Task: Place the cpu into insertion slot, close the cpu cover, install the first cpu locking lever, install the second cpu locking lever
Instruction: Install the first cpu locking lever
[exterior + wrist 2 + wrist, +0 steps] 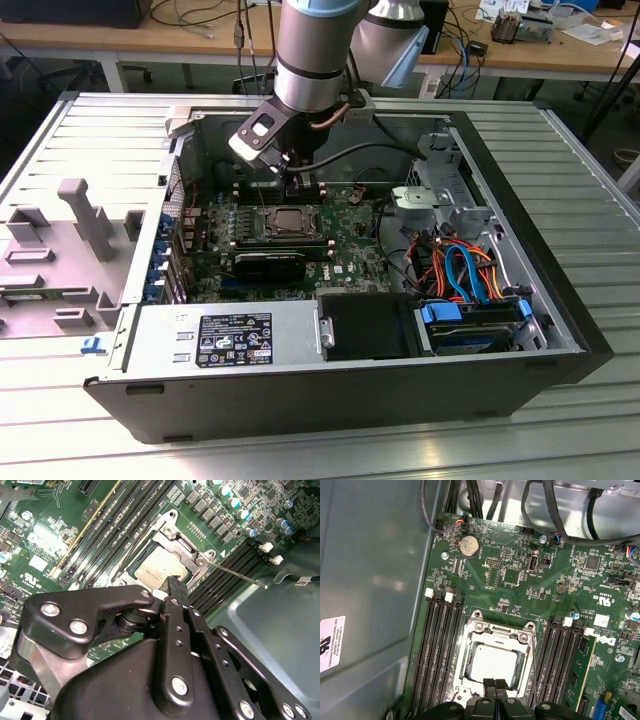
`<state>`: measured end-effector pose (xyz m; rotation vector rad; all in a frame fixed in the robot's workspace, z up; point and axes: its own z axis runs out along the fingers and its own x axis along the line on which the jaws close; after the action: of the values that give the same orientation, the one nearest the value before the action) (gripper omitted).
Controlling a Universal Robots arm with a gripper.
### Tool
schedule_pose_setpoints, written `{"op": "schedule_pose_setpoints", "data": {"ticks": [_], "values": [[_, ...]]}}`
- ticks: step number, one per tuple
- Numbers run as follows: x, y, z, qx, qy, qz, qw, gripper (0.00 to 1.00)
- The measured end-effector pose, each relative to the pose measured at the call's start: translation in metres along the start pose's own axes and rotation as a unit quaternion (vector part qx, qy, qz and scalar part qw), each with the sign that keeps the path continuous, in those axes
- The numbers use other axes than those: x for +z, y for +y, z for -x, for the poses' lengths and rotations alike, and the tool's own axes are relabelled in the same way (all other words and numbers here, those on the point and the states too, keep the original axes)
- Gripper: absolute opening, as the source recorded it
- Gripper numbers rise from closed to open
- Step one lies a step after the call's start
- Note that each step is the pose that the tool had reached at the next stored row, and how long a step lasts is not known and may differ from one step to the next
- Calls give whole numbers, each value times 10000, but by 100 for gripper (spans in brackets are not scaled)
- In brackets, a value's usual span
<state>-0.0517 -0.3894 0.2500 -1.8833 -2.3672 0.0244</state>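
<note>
Cpu [492, 664] is lying flat inside the insertion slot [468, 666], its pale metal top showing through the square window of the cpu cover [496, 629], which is lying down over it. The gripper [495, 683] is hovering at the cover's edge with its black fingertips clenched together on nothing; whether they are touching the frame is hard to tell. In the exterior view it is hanging at twelve o'clock of the socket. A thin locking lever [240, 575] is sticking out from a socket corner, slanting free over the memory slots [440, 650] flanking the socket. Farther out in the exterior view, a power supply [225, 335] is sitting at six o'clock of the socket and coloured cables [462, 268] at three o'clock, all inside the open computer case [300, 395], which is lying on a ribbed metal table [580, 180].
</note>
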Motion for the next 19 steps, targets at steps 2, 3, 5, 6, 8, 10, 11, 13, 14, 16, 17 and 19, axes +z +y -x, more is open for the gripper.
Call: {"op": "schedule_pose_setpoints", "data": {"ticks": [2, 3, 5, 6, 8, 10, 11, 13, 14, 16, 17, 19], "values": [[0, 0, 0, -48, -4, -4, 10000, 11], [0, 0, 0, -66, -6, -5, 10000, 11], [0, 0, 0, -108, -9, -9, 9999, 11], [0, 0, 0, -135, -12, -11, 9999, 11], [0, 0, 0, -193, -16, -16, 9998, 11], [0, 0, 0, -238, -20, -19, 9997, 11], [0, 0, 0, -253, -22, -21, 9997, 11], [0, 0, 0, -296, -25, -24, 9996, 11], [0, 0, 0, -316, -27, -26, 9995, 11], [0, 0, 0, -346, -30, -28, 9994, 11], [0, 0, 0, -360, -31, -29, 9993, 11], [0, 0, 0, -380, -33, -31, 9993, 11]]}}
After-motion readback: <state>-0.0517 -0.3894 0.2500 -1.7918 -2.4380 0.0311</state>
